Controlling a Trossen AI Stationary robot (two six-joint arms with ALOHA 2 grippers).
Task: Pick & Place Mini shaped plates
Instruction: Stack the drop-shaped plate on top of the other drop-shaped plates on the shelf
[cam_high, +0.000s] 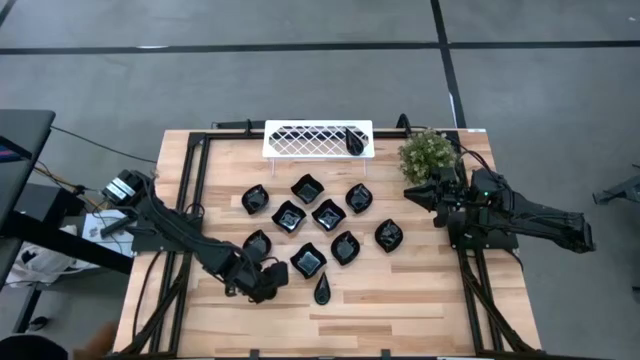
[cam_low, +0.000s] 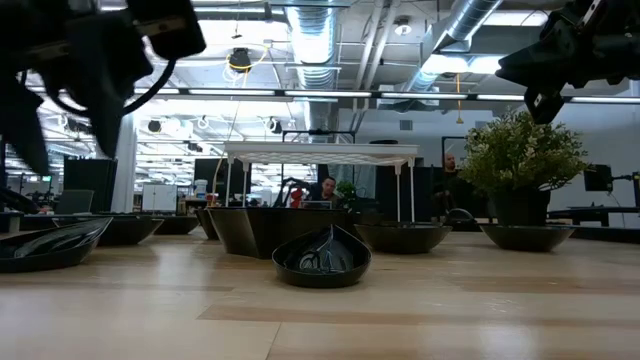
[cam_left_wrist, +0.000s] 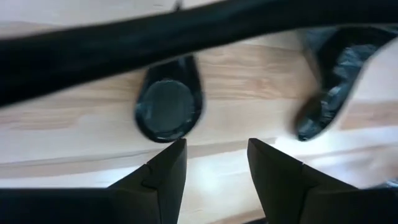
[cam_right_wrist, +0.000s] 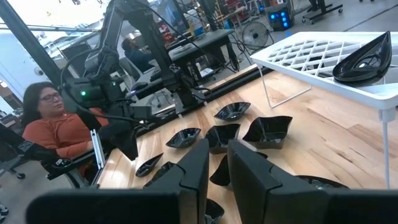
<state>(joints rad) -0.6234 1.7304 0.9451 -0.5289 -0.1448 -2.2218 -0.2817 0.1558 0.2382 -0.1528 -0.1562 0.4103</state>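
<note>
Plates of glossy black, small and shallow, are spread over the middle of the wooden surface (cam_high: 420, 300). Nearest the front edge lies a slim teardrop plate (cam_high: 322, 291), a little apart from the rest. Just beside it, toward the front-left corner, the left claw (cam_high: 268, 281) is held low with its fingers apart and nothing between them; in the left wrist view the rounded bowl of a leaf-shaped plate lies just ahead of the two fingertips (cam_left_wrist: 171, 155).

The plates are judged to be light, rigid and probably brittle, with a slick glaze that gives little friction. A hold is best taken across the raised rim, one finger inside the bowl and one outside. On the teardrop the narrow tail or the thin side wall would suit the claw better than the broad round end. A pinch that is too shallow may let the plate slide or tip out; a hard closure could chip the rim.

Beyond the teardrop, the remaining mini shaped plates (cam_high: 328, 214) are grouped at the centre, wavy squares and leaf shapes set near one another but mostly not touching.

Near the right edge the right claw (cam_high: 420, 196) waits beside a small potted plant (cam_high: 427, 152), its fingers only narrowly parted and holding nothing.

At the far edge stands a white lattice tray (cam_high: 300, 140), and one black plate (cam_high: 354, 140) already rests on it.
</note>
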